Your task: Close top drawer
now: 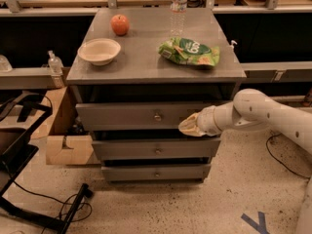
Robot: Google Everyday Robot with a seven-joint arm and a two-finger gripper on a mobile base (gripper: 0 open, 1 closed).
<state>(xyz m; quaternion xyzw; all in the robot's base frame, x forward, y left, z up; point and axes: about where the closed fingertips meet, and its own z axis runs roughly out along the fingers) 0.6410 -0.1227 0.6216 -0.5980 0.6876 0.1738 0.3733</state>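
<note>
The top drawer (131, 116) is a wide grey drawer with one small round metal knob (157, 116). It stands out partway from the grey cabinet (146, 67); a wide dark gap shows above its front. My gripper (189, 126) is pressed against the right part of the drawer front, to the right of the knob. My white arm (263, 113) reaches in from the right.
Two narrower grey drawers (156, 150) sit below. On the cabinet top are a red apple (120, 24), a pale bowl (99, 50), a green chip bag (190, 51) and a water bottle (178, 4). A cardboard box (63, 140) and black cables (68, 208) lie at left.
</note>
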